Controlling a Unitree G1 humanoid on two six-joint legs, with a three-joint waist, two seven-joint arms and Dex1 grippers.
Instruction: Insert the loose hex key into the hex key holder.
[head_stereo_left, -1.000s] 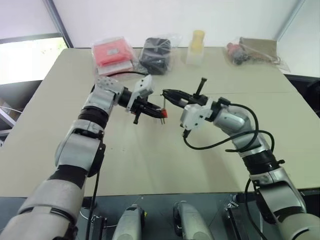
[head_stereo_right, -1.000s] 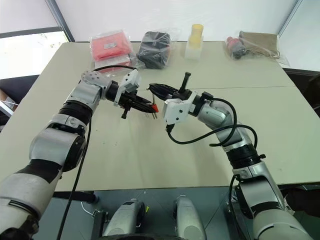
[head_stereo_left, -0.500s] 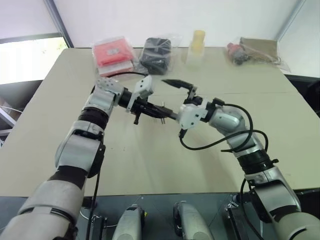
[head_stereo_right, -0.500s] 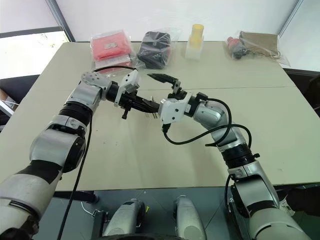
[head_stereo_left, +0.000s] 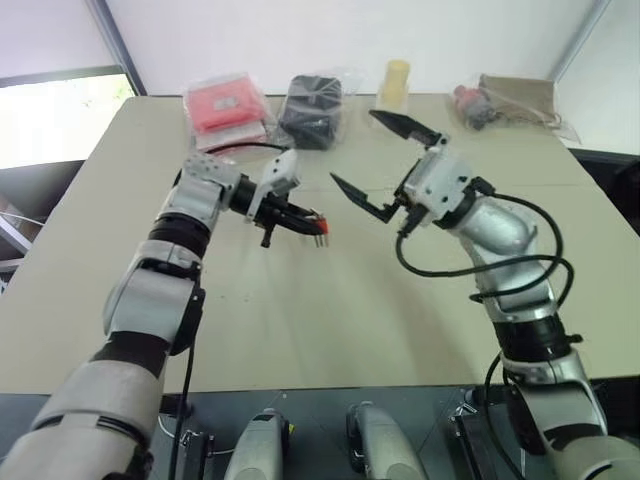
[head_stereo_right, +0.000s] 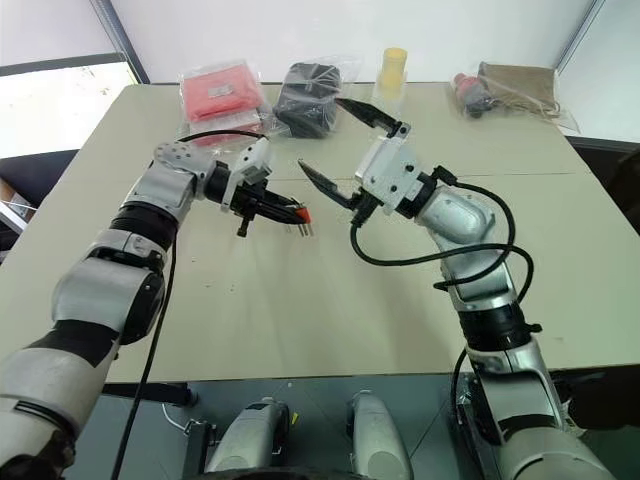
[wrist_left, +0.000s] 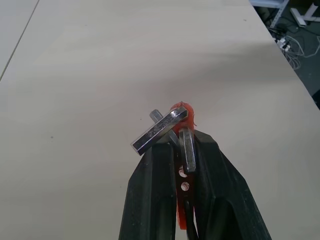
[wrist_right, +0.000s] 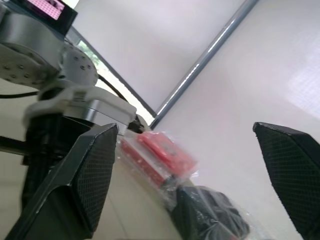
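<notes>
- My left gripper (head_stereo_left: 300, 217) is clamped on the hex key holder (head_stereo_left: 319, 227), the orange-red block held above the table (head_stereo_left: 300, 320), near its middle.
- In the left wrist view, silver keys cross at the holder's tip between the black fingers (wrist_left: 150, 190); I judge the loose hex key (wrist_left: 160, 131) to be the one lying across the top, seated or nearly so (I cannot tell how deep it sits).
- My right gripper (head_stereo_left: 385, 160) stands with its jaws spread wide and nothing between them, raised above and apart from the holder.
- To finish well, I would hold the left grip steady, confirm the key is fully home, and press on its long arm if it sits proud.
- Risk as I judge it: a nudge on the crossed key could lever it out.
- Containers along the table's far edge: a clear bag with a red packet (head_stereo_left: 225, 105), a clear bag with a black item (head_stereo_left: 312, 108), a yellow-topped bottle (head_stereo_left: 395, 85), and a bag with brown and red contents (head_stereo_left: 505, 100) (exact contents unclear).
</notes>
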